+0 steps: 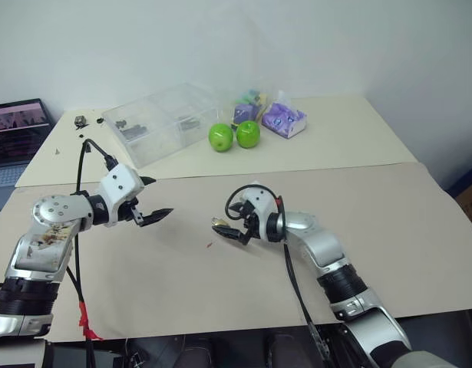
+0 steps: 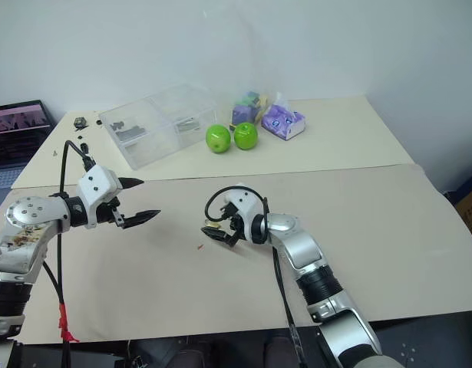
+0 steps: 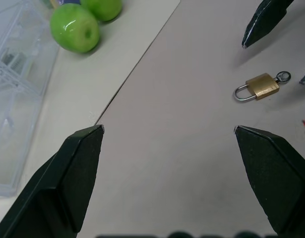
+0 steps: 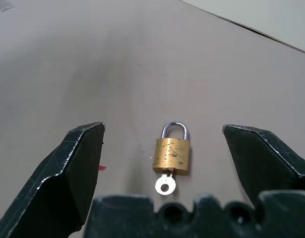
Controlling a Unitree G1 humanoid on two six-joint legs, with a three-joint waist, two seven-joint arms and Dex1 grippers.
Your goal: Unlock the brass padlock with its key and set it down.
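Brass padlock (image 4: 172,155) lies flat on the desk (image 1: 389,222) near its middle, shackle closed, with the key (image 4: 165,185) seated in its keyhole. The right gripper (image 4: 162,144) hangs just over it, jaws spread wide to either side and touching nothing. The left gripper (image 1: 149,202) waits to the left, well apart, jaws equally spread and empty. A tiny red scrap (image 1: 209,246) lies near the lock. The step in hand looks like the approach to the first grasp. Next, one gripper probably must pin the small body while the other pinches and turns the key, which demands fine aim.
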